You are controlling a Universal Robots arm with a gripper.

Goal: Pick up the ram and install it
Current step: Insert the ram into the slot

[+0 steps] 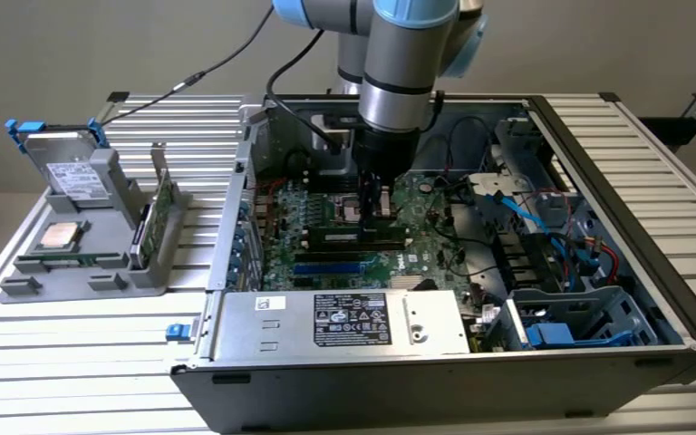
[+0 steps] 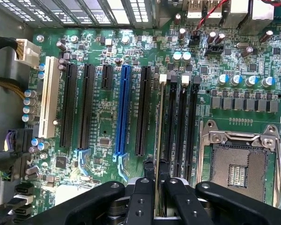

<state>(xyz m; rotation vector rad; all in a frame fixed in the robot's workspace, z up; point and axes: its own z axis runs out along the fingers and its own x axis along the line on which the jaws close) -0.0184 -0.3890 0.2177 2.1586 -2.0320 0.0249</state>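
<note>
Green ram (image 2: 158, 126): showing edge-on in the wrist view as a thin strip, standing upright along the memory slot nearest the long black expansion slots. Whether it is sitting fully down in that slot I cannot tell.
Gripper (image 2: 158, 192) state: clamping narrowly on the ram, with the black fingers (image 2: 141, 197) pressing against its two faces near the middle of its length.
Gripper (image 1: 379, 207) place: hanging low over the motherboard (image 1: 312, 213), just above the centre of the exterior view.
Arm (image 1: 402, 63): reaching straight down from the upper centre of the exterior view into the computer case (image 1: 445, 390).
Memory slots (image 2: 182, 126): running parallel just beside the ram, black, lying between it and the processor socket (image 2: 236, 164).
Blue slot (image 2: 123, 108): lying on the ram's other side, with one long black slot between the two.
Power supply (image 1: 336, 322): sitting along the case's near wall in the lower centre of the exterior view, showing a dark label.
Grey tray (image 1: 33, 288): resting on the slatted metal table (image 1: 58, 362) at the exterior view's left, outside the case.
Tray contents: hard drive (image 1: 70, 168) leaning at the far end, processor chip (image 1: 61, 234) lying flat in the middle, expansion card (image 1: 155, 217) standing on edge along the side nearest the case.
</note>
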